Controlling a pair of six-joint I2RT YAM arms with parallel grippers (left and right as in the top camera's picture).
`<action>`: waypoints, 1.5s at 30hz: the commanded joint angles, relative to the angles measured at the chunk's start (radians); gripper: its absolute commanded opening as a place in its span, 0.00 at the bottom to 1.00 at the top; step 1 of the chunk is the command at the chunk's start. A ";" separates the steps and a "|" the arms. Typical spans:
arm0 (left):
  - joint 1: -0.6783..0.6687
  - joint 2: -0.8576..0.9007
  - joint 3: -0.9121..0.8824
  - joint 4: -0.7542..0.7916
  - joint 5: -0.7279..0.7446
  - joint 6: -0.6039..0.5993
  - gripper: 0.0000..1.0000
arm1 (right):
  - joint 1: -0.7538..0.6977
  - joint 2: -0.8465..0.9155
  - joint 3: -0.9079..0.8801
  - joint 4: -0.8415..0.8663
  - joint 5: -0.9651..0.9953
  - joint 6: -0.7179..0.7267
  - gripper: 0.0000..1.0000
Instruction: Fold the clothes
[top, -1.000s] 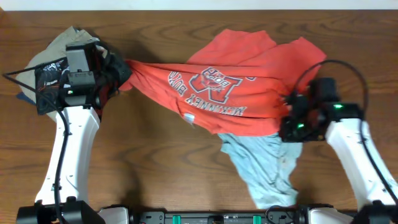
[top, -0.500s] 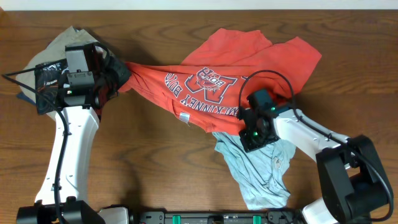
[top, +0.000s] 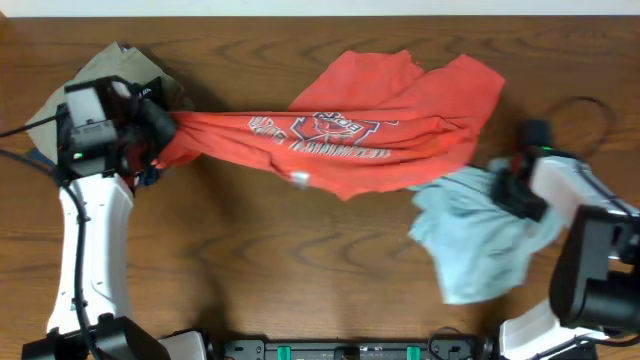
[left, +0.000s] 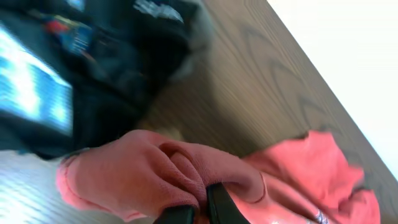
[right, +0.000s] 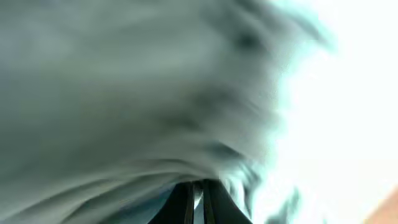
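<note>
Finally blue shirt (top: 480, 240) is out from under red shirt (top: 340, 150) | right gripper (top: 515, 190) pinches blue, left gripper (left: 199, 205) pinches red | spreading probably comes next

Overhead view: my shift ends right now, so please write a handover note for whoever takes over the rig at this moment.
Left gripper: shut on one end of the orange T-shirt, which lies stretched and bunched across the table, print showing.
Right gripper: shut on the light blue garment, crumpled at the right and meeting the T-shirt's lower edge.
A pile of other clothes sits at the far left.
Done: nothing folded yet.
Left: spread each garment flat, then fold it.
</note>
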 joint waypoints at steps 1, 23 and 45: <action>0.051 -0.026 0.013 0.011 -0.012 0.031 0.06 | -0.182 0.063 0.004 -0.014 0.112 0.060 0.08; -0.160 -0.012 0.108 -0.381 0.180 0.046 0.92 | -0.042 -0.089 0.252 -0.286 -0.541 -0.478 0.23; -0.964 0.326 -0.128 0.110 0.211 -0.379 0.86 | 0.052 -0.089 0.236 -0.307 -0.507 -0.444 0.24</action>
